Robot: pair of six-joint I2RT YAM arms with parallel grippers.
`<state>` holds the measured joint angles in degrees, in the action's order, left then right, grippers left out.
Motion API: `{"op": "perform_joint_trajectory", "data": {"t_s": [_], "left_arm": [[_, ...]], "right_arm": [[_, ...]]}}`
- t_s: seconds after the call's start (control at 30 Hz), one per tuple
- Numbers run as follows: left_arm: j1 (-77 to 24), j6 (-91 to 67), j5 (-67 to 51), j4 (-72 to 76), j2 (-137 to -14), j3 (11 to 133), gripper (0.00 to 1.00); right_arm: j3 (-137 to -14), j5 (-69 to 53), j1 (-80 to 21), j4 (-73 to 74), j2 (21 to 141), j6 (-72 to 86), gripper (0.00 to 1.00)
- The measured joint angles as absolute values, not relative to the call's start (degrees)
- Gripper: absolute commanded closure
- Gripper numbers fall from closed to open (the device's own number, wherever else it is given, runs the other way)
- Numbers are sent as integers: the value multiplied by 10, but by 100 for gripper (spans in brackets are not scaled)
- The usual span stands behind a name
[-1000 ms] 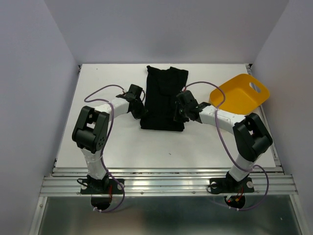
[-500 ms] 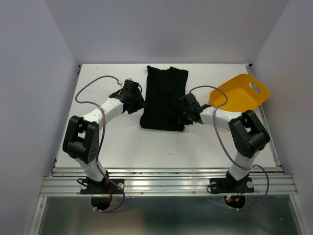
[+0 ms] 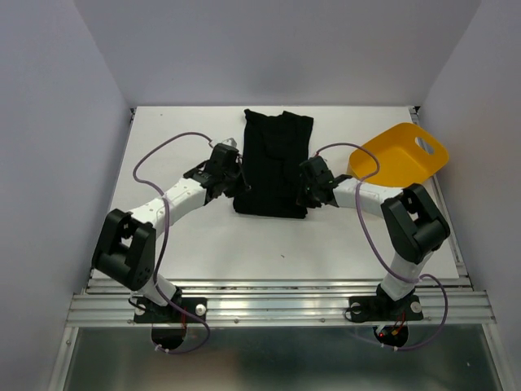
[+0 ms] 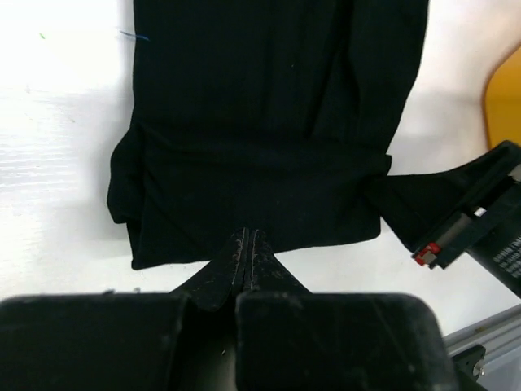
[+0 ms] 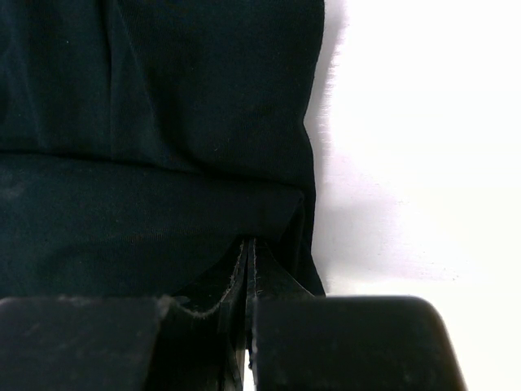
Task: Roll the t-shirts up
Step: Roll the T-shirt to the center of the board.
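The left pincer (image 4: 247,236) has swung back in and shut again, its tips above the soft black t-shirt (image 3: 275,159). I cannot tell if it nips any cloth. The t-shirt is a long folded strip stretching away from it, with a thick turned-over band at the near end. Across that band the right pincer (image 5: 247,244) is shut on the cloth. Past it sits a smooth yellow tub (image 3: 399,159) on the white table (image 3: 244,244).

Both arms stretched fwd & angled inward, elbows out, L hand (image 3: 237,183) raised & R hand (image 3: 304,192) low, tips facing each other, each w/ fingers pressed together.
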<state>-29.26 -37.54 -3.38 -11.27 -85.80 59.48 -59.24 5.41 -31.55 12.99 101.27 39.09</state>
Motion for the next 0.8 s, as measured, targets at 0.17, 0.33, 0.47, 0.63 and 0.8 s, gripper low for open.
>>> {"op": "perform_joint_trajectory", "data": {"t_s": [0.17,0.33,0.47,0.63,0.8], "left_arm": [[-292,-376,-54,-99,-908,595,100],[-292,-375,-53,-86,-962,595,100],[-292,-376,-55,-73,-1009,588,100],[-293,-375,-51,-66,-1009,586,100],[-294,-373,-49,-66,-1009,586,100]], "right_arm": [[-590,54,-316,132,1007,393,99],[-587,54,-316,143,994,392,99],[-587,45,-316,151,970,392,99],[-597,30,-331,152,938,392,99],[-632,-4,-362,140,950,399,99]]}}
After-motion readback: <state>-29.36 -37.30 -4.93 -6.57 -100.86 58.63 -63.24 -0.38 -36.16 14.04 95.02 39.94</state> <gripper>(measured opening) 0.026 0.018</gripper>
